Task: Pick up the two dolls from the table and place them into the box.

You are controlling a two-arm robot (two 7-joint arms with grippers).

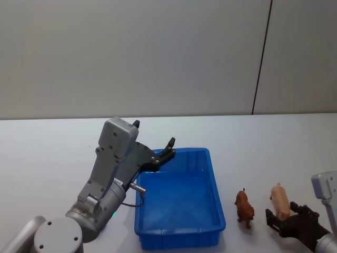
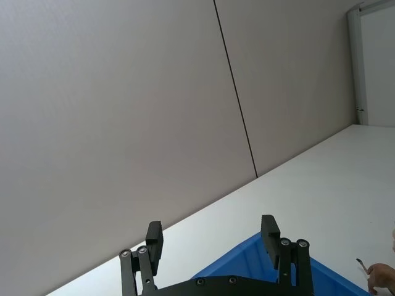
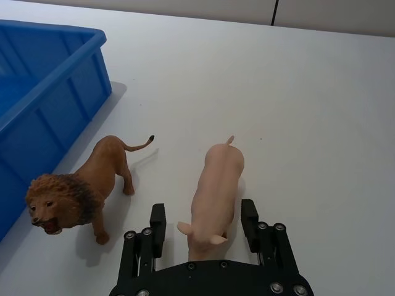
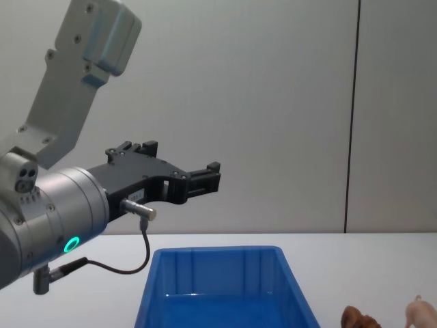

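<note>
The right pincer [image 3: 203,223] sits low on the plain white worktop [image 3: 321,92], its black fingers [image 3: 158,223] spread wide. Between them stands the head end of the pale pink plastic pig doll [image 3: 217,182], tail pointing away from the pincer. The fingers flank the doll, closing on it.

Just beside the pig, on the pincer's left, stands the brown lion doll with a shaggy mane [image 3: 92,185], apart from the pig and facing back toward the pincer. Beyond the lion lies the rectangular bright blue plastic box [image 1: 179,235], its floor bare.

The left pincer [image 1: 154,133] hangs in the air above the box's far left corner, wide open and holding nothing.

The matte worktop runs back to a pale grey wall [image 1: 158,52] crossed by a dark vertical seam [image 1: 261,58].
</note>
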